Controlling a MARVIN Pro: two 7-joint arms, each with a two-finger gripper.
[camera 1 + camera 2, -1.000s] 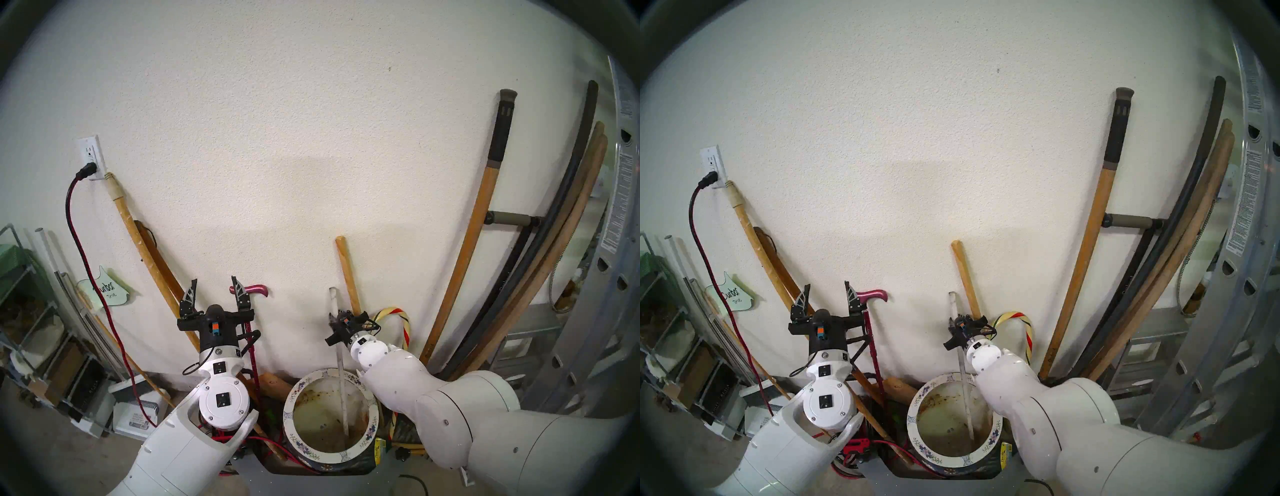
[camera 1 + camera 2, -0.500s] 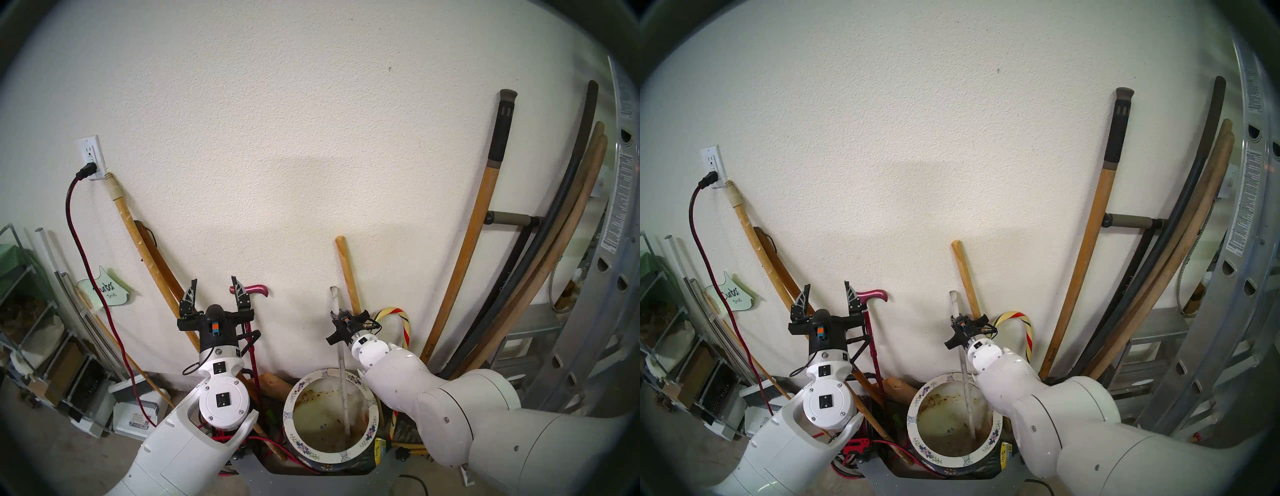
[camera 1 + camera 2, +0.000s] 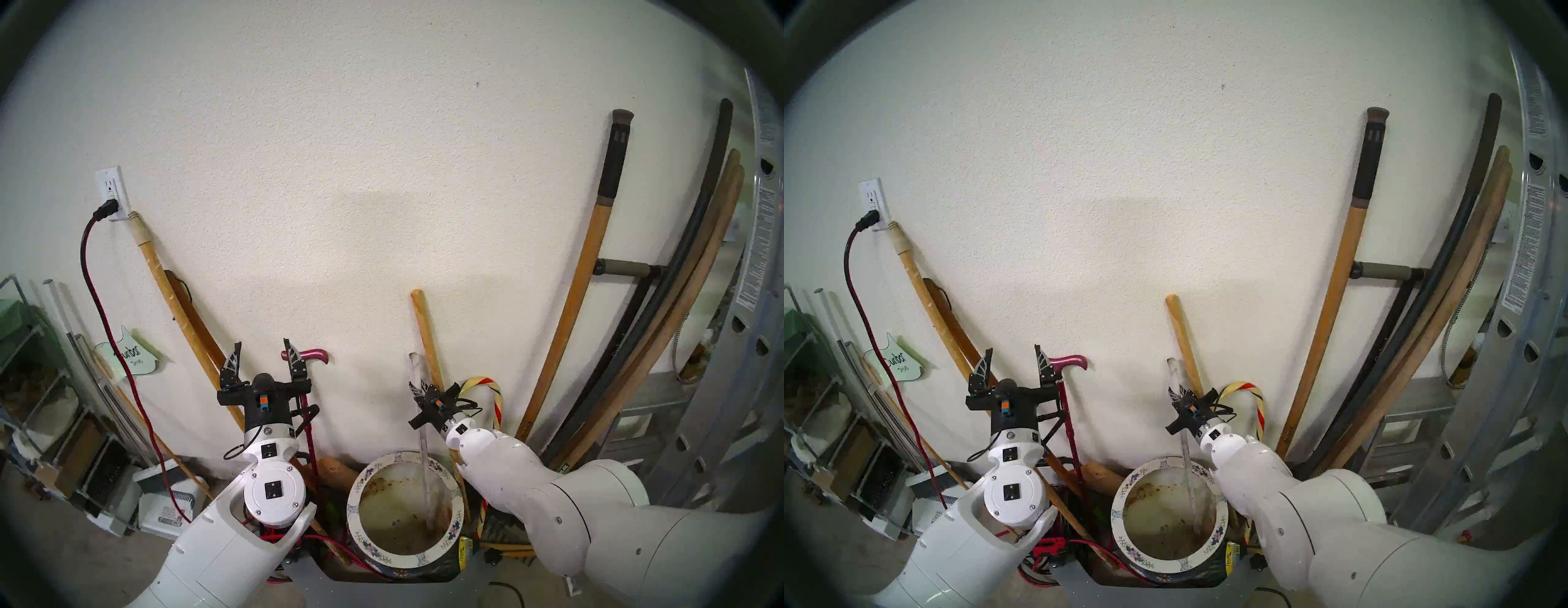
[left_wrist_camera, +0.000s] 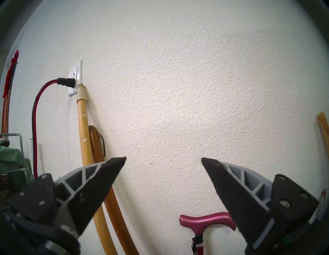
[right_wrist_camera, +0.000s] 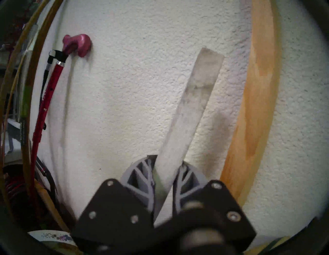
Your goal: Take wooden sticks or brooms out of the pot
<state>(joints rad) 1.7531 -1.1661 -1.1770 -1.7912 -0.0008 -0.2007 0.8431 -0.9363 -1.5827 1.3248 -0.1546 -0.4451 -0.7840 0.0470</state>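
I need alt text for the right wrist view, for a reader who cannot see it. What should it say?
The right gripper is shut on a thin flat white slat, which sticks up in front of a textured white wall. A tan wooden handle leans at the right, and a magenta cane at the left.

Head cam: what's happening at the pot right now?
The right tool is shut on the white slat, whose lower end is still inside the flowered pot. The left tool hangs open and empty near the wall. The magenta cane and the striped candy-cane stick stand outside the pot, against the wall.
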